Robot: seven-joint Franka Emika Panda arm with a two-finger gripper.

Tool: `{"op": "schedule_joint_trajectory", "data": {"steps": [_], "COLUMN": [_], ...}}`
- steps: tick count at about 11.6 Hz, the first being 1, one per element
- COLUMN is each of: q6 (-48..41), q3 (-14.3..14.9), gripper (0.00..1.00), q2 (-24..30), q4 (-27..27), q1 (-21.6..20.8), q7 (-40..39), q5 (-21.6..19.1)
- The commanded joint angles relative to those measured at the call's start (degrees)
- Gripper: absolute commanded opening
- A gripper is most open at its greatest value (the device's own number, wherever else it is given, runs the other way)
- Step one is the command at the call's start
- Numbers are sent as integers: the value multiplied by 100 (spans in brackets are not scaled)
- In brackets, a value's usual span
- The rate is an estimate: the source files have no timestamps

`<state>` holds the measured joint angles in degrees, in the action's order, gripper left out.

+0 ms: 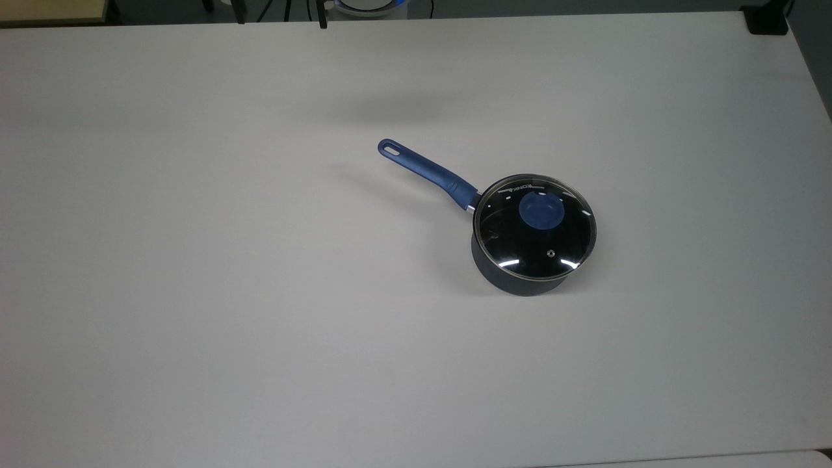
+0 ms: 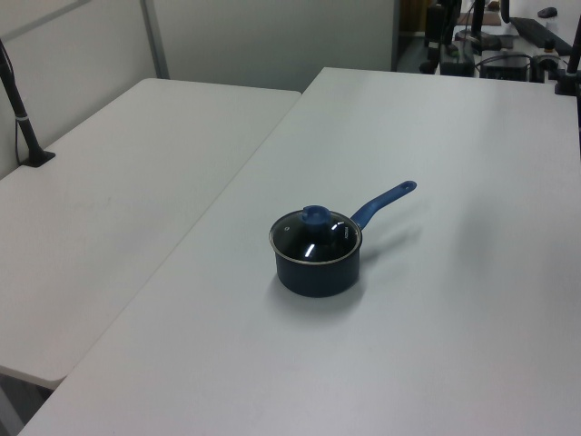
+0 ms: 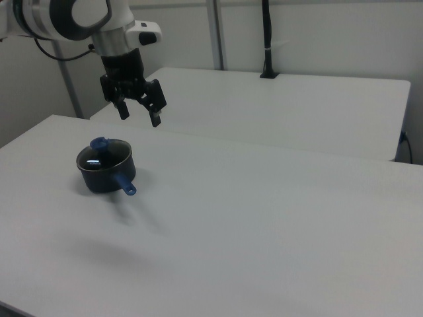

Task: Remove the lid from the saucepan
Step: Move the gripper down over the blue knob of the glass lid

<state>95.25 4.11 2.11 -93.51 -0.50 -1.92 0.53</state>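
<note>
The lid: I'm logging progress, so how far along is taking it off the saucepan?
Nothing is done yet: the lid sits flat on the saucepan, blue knob untouched. In hand: the gripper hangs open in the air above the table, holding nothing, apart from the pan in the right view. Left: come down over the knob, grip it, lift the lid clear.

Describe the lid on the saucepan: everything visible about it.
The lid is a round disc of clear glass with a thin metal rim, a round blue knob at its centre and a small steam vent. It sits flat and closed on the dark saucepan; nothing else touches it.
</note>
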Motion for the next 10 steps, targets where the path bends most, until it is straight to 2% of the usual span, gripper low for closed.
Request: {"op": "schedule_joint_trajectory", "data": {"steps": [1, 5, 7, 9, 10], "q6": [125, 125, 125, 168, 369], "q3": [19, 19, 19, -190, -505], "gripper": [100, 100, 100, 100, 100], "q2": [-17, -26, -70, -376, -578], "q4": [-131, -141, -141, -54, 139], "q1": [-12, -20, -20, -55, -21], "q7": [-106, -71, -341, -1220, -1153], "q5": [-44, -53, -61, 17, 70]}}
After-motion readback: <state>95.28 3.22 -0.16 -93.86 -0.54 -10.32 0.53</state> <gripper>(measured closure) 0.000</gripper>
